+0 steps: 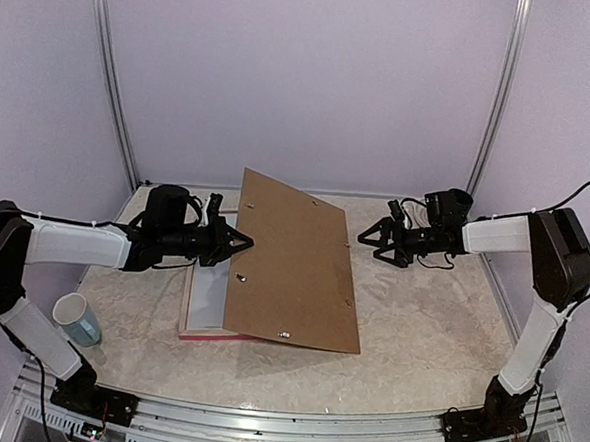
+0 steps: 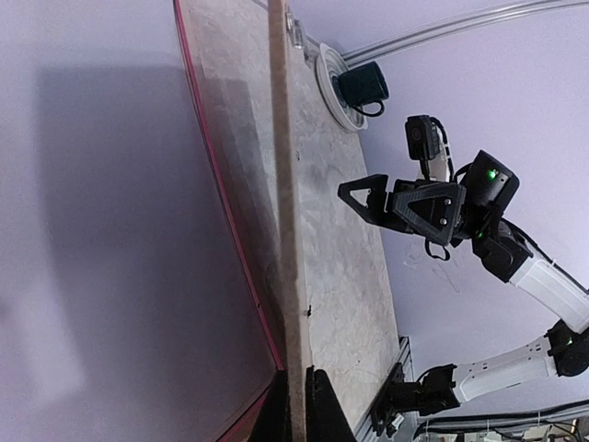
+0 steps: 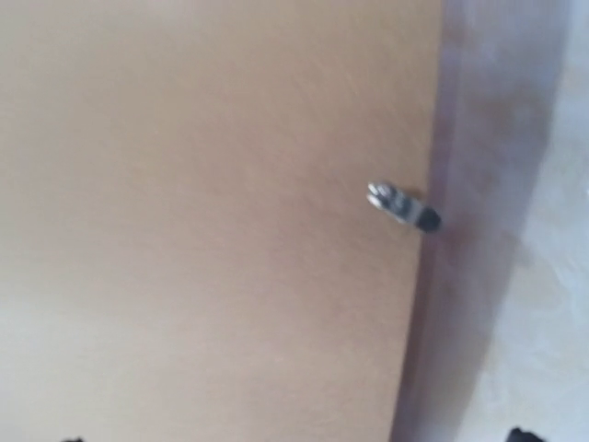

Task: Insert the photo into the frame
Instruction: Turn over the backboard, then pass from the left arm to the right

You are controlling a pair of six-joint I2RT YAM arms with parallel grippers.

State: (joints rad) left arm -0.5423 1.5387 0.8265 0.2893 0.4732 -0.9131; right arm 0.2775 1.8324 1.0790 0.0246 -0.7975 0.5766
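Slightly left of the worktop's [image 1: 423, 334] centre, the frame [image 1: 200, 333] is seen lying flat, its pink-red near edge parallel to the worktop's near edge. A pale glossy panel is shown inside it. Over it a brown backing board [image 1: 292, 266] is tilted. The board's left edge is raised and its right edge is down, towards the middle of the worktop.

The raised left edge is pinched between the closed fingers of the left gripper [image 1: 236, 241]. In the left wrist view the board appears edge-on as a thin line. The right gripper [image 1: 374, 241] is held just beyond the board's right edge, apart from it, with its fingers spread wide and nothing between them. A small metal turn clip [image 3: 402, 204] near that edge is shown in the right wrist view.

The photo cannot be found in any view. Whether it is hidden under the board cannot be told.

The frame is judged to be light and stiff, but thin, with a panel that is probably smooth, slippery and breakable. It is best held by a wooden rail, never by the panel. The photo is expected to be thin, limp and easily creased, so a light pinch on one edge is advised.

A cup [image 1: 77, 318] stands near the worktop's near left corner.
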